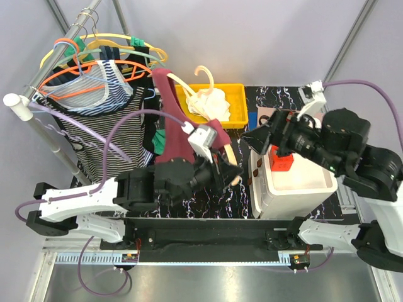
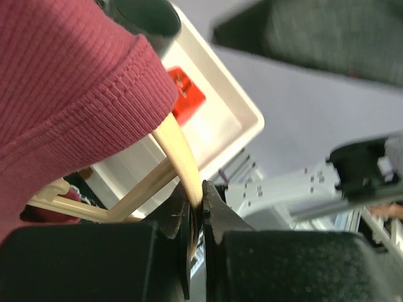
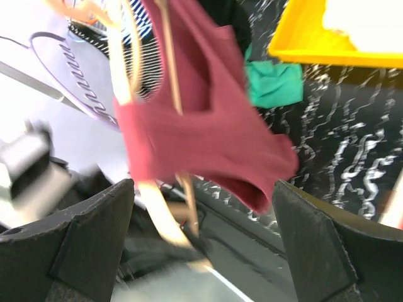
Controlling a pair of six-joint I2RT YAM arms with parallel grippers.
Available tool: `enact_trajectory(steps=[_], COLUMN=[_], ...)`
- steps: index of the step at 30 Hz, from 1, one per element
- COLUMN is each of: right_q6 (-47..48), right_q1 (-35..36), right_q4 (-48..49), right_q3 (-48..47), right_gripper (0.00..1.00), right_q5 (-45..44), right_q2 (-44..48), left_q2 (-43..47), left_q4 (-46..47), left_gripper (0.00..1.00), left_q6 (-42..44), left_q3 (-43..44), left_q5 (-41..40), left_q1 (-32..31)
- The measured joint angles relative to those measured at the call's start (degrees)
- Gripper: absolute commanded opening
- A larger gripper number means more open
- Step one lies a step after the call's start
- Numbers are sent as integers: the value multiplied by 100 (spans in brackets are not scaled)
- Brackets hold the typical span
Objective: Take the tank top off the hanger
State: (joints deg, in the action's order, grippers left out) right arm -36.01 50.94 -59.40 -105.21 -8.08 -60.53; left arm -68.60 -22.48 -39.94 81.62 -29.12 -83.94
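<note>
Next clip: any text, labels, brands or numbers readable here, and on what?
No readable text in any view.
Scale strip low in the top view: tick marks only, any figures too small to read.
Red block in the white bin: faint mark, too blurred to read.
Maroon tank top, hanger, yellow bin: no print visible.

Your overhead view is bright, evenly lit from above and sharp, with only soft shadows on the tabletop [image 1: 271,100]. Your left wrist view is a close-up: the tank top [image 2: 69,82] ribbing at upper left is crisp, the white bin [image 2: 214,119] behind it glares pale, and the dark shape at upper right is blurred. Your right wrist view is smeared by motion blur, worst at lower left, and washed out at upper left. The right claw [image 3: 203,184] sits dark in the bottom corners.
</note>
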Motion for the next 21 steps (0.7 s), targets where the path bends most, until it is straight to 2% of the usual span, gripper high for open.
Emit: enact_trajectory(steps=[5, 15, 19, 21], right_q6=[-278, -284, -223, -168], right_q1=[0, 0, 0, 0], right_q4=[48, 625, 686, 717], right_q3=[-109, 1025, 1119, 1119], right_gripper=[88, 78, 68, 58], right_q5=[308, 1207, 1329, 1331], right_q2=[-330, 52, 59, 39], left_q2=[20, -286, -686, -852], left_q4=[-15, -57, -286, -409], left_gripper=[0, 0, 0, 0], left_q6=[122, 63, 74, 90], left_q3=[-271, -243, 136, 363], left_q5=[44, 216, 345, 387], left_q1=[-428, -721, -761, -778])
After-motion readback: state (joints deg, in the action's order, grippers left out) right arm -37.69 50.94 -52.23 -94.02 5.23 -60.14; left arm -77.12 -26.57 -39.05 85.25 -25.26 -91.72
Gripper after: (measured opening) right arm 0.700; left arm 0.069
